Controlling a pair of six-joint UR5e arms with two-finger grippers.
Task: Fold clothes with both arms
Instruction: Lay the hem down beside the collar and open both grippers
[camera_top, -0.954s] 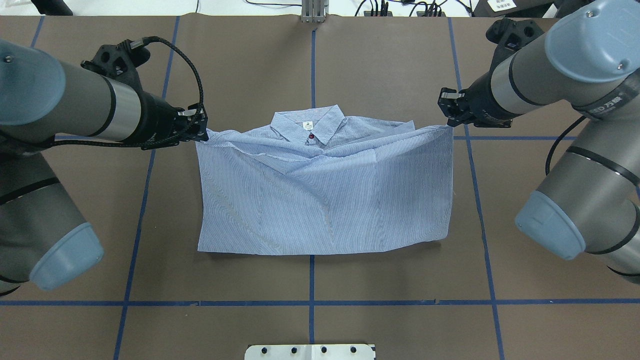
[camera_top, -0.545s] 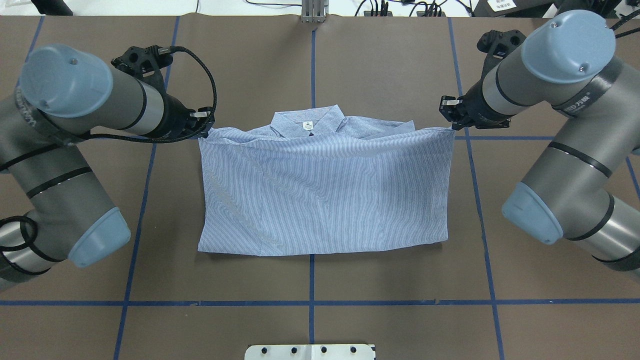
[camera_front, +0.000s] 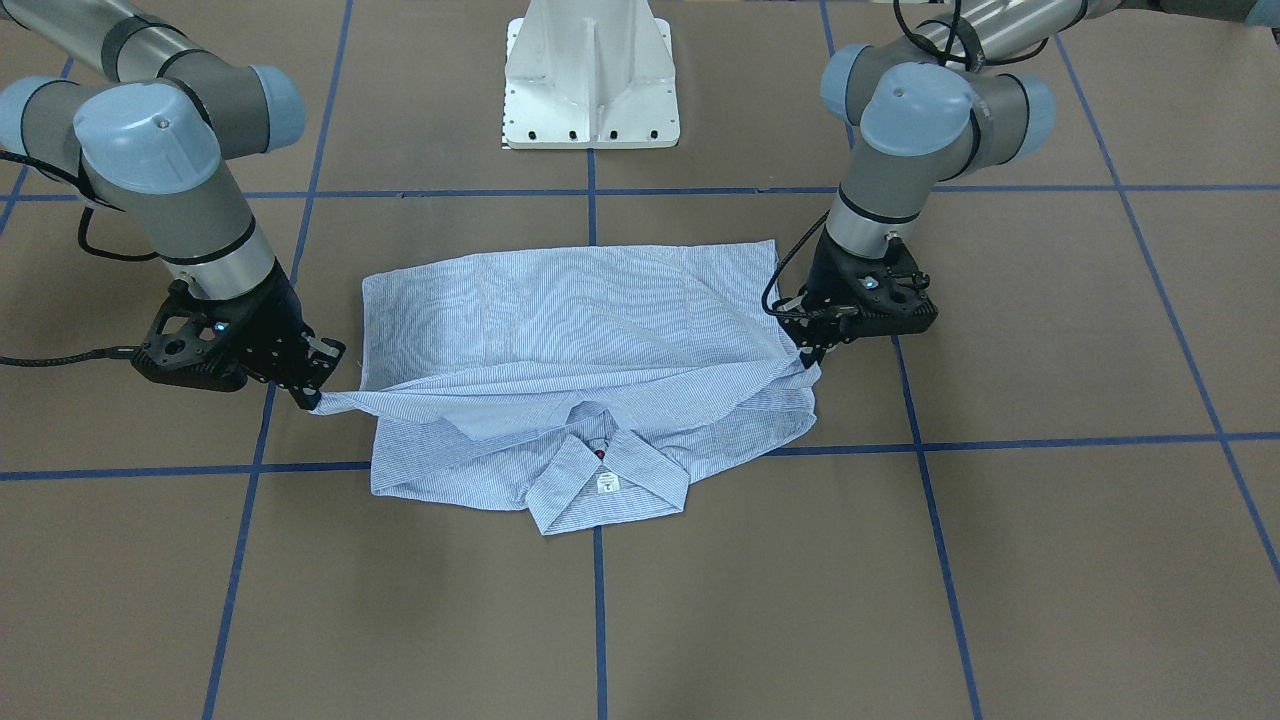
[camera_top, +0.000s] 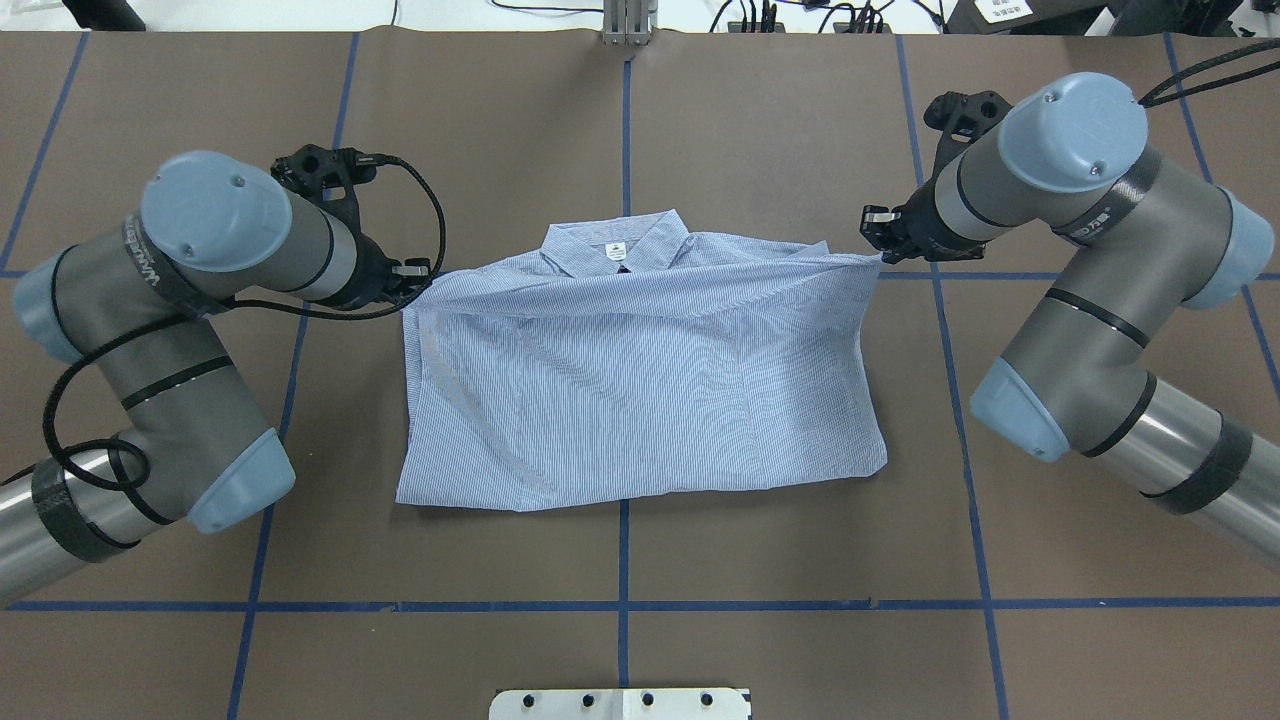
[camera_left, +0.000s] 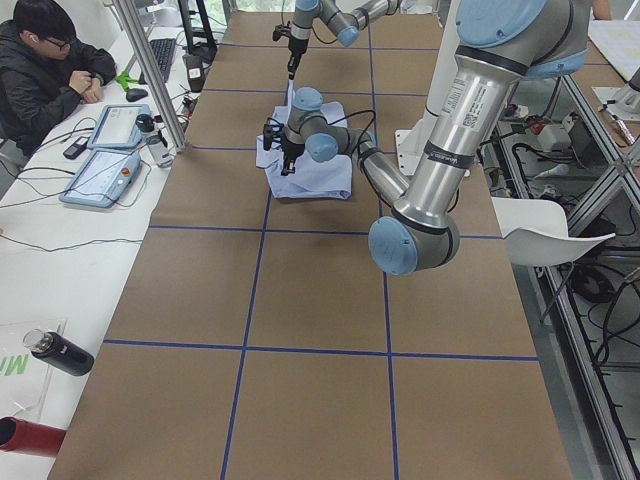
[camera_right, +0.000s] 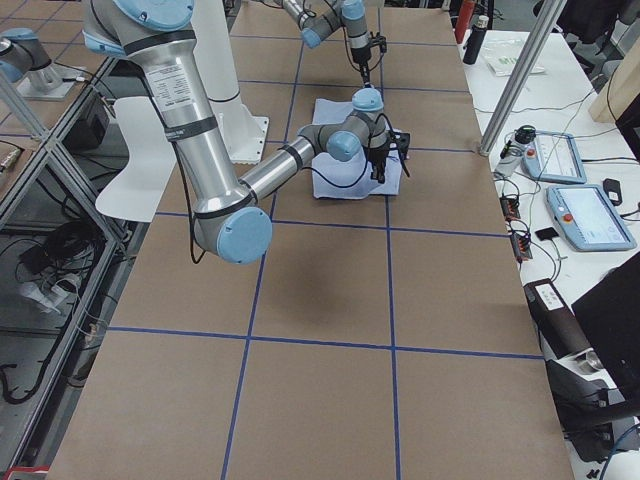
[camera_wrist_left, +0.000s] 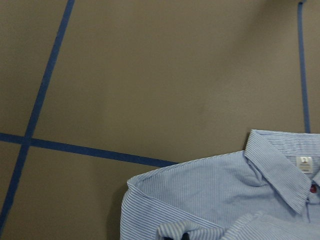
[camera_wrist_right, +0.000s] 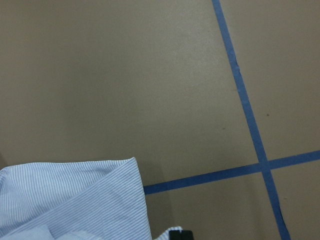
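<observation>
Pinching shirt (camera_top: 640, 400) corners, both jaws

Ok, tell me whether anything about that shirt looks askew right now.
Slightly. On the shirt, the fold edge nearest the robot slants, lying farther out on the robot's right. The turned-over hem, pinched by the left gripper and right gripper, runs creased and uneven, leaving the collar uncovered.

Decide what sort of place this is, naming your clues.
Probably a robotics lab: the grey metal left arm and right arm stand over a brown table gridded with blue tape, holding a light-blue striped shirt, while a person sits beside control tablets.
</observation>
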